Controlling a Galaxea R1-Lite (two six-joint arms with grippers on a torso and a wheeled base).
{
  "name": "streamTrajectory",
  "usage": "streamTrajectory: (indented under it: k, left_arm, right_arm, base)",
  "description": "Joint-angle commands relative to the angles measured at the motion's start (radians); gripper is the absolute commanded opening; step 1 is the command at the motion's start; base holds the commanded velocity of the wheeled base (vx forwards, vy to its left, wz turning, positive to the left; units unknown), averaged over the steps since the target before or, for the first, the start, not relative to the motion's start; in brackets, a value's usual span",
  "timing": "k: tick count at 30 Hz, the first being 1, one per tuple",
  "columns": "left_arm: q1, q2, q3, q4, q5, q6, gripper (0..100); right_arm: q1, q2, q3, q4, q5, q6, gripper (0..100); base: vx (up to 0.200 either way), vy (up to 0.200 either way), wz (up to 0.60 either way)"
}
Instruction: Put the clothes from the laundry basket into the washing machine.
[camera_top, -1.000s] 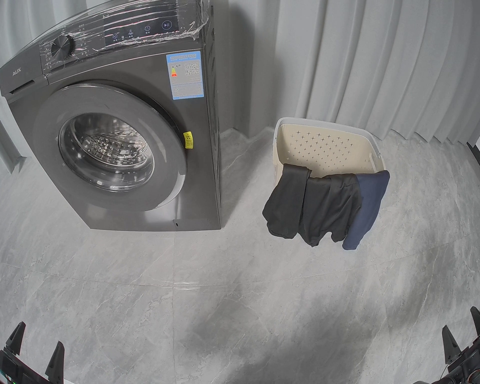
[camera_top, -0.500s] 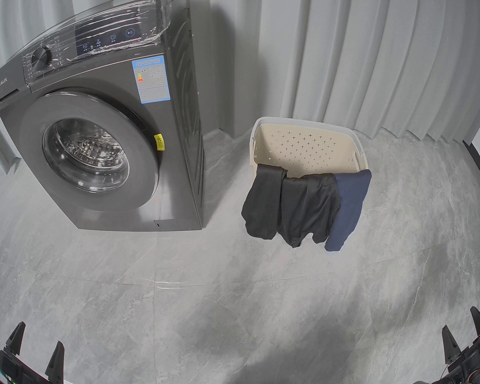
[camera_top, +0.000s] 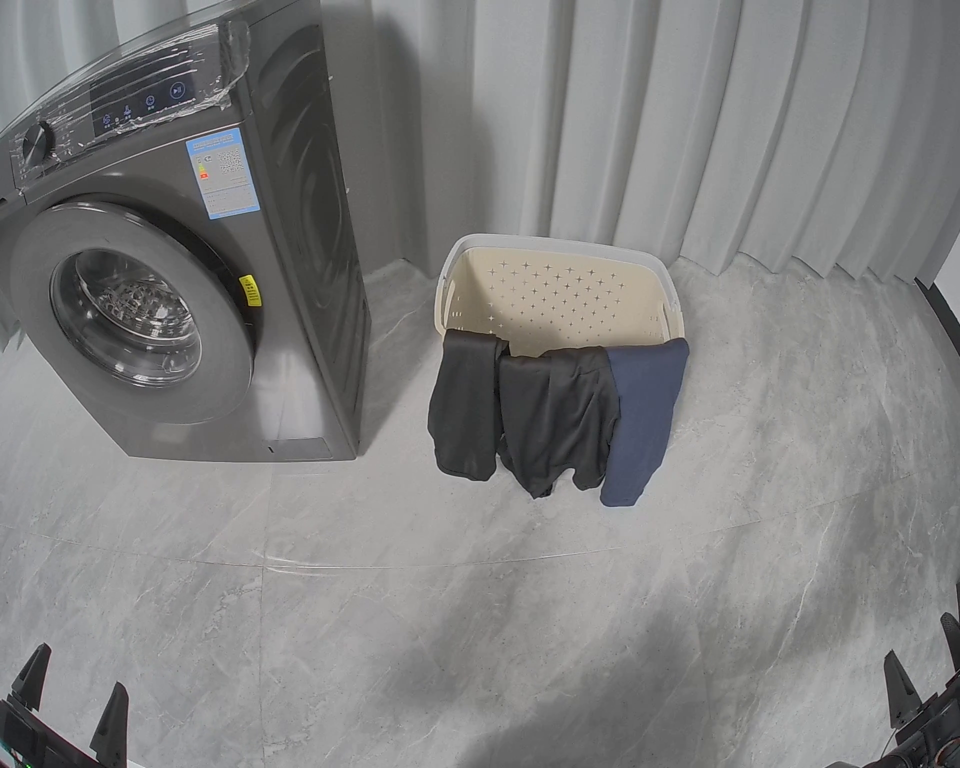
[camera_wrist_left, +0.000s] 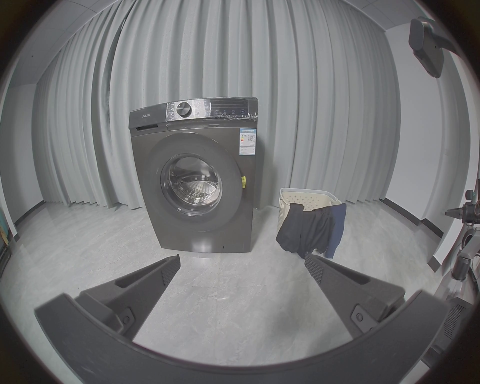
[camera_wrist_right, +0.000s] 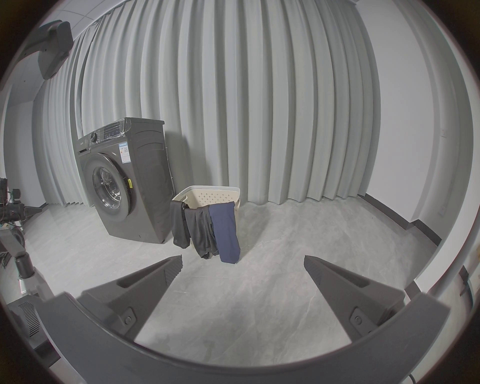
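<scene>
A cream laundry basket stands on the floor before the curtain. Over its front rim hang two dark grey garments and a navy one. The grey washing machine stands to the basket's left with its round door shut. My left gripper is open low at the near left, far from both. My right gripper is open low at the near right, with nothing between its fingers.
Grey tiled floor stretches free between me and the basket. Pale pleated curtains hang behind the machine and basket. A dark skirting edge runs at the far right.
The whole head view has swung to the right, so machine and basket sit further left in the picture. Both grippers hold the same place, open.
</scene>
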Motion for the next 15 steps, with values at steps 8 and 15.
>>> streamTrajectory:
  k: [8,15]
  left_arm:
    - [0.0,-0.017,0.018,-0.002,0.002,-0.002,100]
    - [0.0,-0.017,0.018,0.0,0.005,-0.002,100]
  right_arm:
    - [0.0,-0.009,0.018,0.0,0.0,0.0,100]
    - [0.0,-0.011,0.018,0.0,0.0,0.0,100]
  base:
    - [0.0,0.0,0.0]
    - [0.143,0.0,0.0]
